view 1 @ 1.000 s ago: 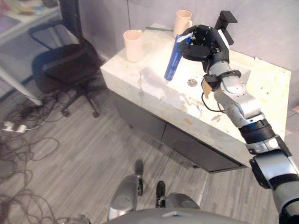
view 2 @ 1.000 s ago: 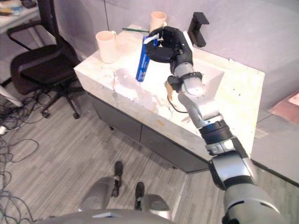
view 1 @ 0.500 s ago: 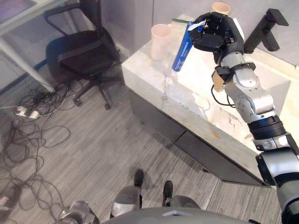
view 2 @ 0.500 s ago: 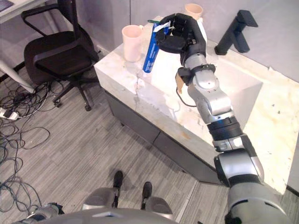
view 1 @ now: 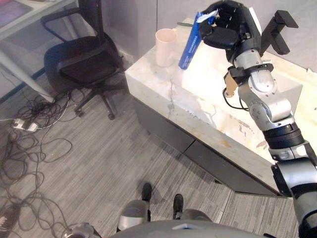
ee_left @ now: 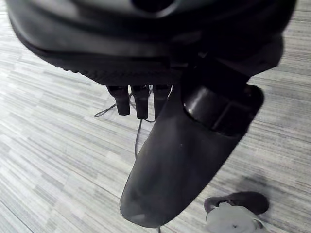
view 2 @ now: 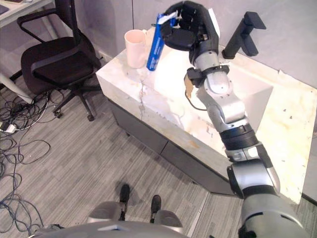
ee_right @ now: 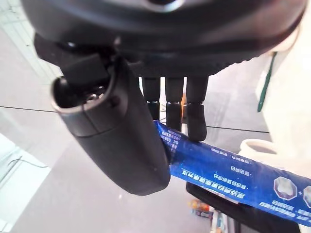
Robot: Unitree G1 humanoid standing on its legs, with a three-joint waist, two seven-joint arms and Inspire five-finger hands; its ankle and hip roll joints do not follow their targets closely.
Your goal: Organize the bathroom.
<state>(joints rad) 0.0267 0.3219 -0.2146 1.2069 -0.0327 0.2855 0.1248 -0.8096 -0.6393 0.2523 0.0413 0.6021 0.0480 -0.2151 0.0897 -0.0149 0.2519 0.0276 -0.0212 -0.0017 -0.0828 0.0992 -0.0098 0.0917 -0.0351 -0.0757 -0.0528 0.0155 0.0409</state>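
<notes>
My right hand (view 1: 229,29) is shut on the top end of a blue toothpaste tube (view 1: 189,45), which hangs slanted above the far left part of the marble counter (view 1: 163,84). The tube's lower end is just right of a pale pink cup (view 1: 165,47) standing near the counter's left corner, and apart from it. In the right wrist view, thumb and fingers pinch the tube (ee_right: 233,172), with a cup rim (ee_right: 257,145) and a green toothbrush (ee_right: 265,82) beyond. My left hand (ee_left: 180,160) hangs open over the grey floor, holding nothing.
A black faucet (view 1: 277,32) stands at the wall behind the sunken sink basin (view 1: 277,94), right of my hand. A black office chair (view 1: 79,59) sits left of the counter. Loose cables and a power strip (view 1: 22,124) lie on the floor at the left.
The camera has shifted. My right hand has carried the tube higher and leftward, closer to the pink cup, still holding it.
</notes>
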